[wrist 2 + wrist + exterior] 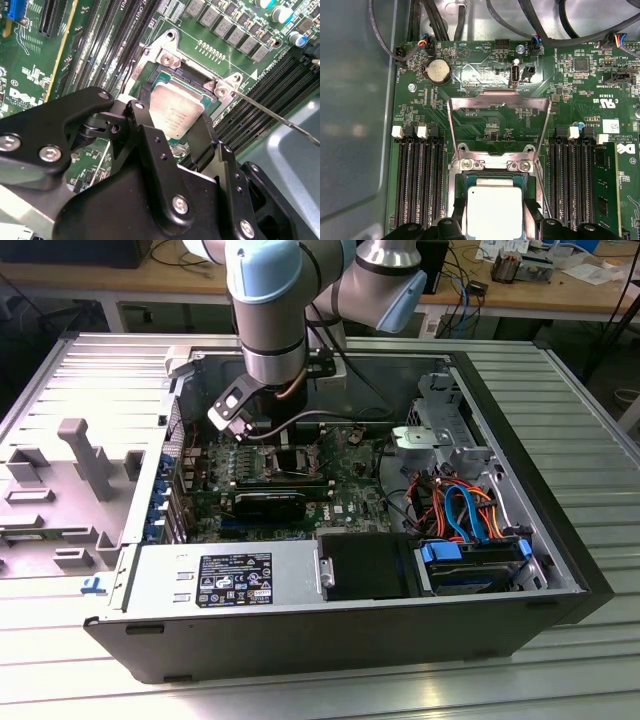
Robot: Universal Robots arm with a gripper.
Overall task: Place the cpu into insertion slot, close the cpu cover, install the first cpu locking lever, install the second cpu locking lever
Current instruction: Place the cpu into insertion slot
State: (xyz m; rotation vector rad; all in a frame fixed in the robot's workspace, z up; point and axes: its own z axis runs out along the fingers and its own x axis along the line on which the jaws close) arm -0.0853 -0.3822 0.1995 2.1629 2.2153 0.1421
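The cpu (175,112), a small square chip with a silvery top, lies level over the insertion slot (167,60). My gripper (175,121) is part open around it, with one black finger (145,117) by each of two opposite edges. In the first wrist view the cpu (494,210) sits low in the slot's silver rim (492,164), between the fingertips (455,226) of the gripper (495,224). The cpu cover (498,101) is swung open, away from the slot. A thin wire lever (270,112) sticks out past one corner. In the exterior view the gripper (287,447) hangs over the board inside the open case.
Long black memory slots (420,180) flank the socket, and a green module (605,195) stands in one. A grey power supply (225,580), a black fan shroud (365,565), a blue-tabbed drive cage (470,560) and orange and blue cables (455,502) fill the case's near side.
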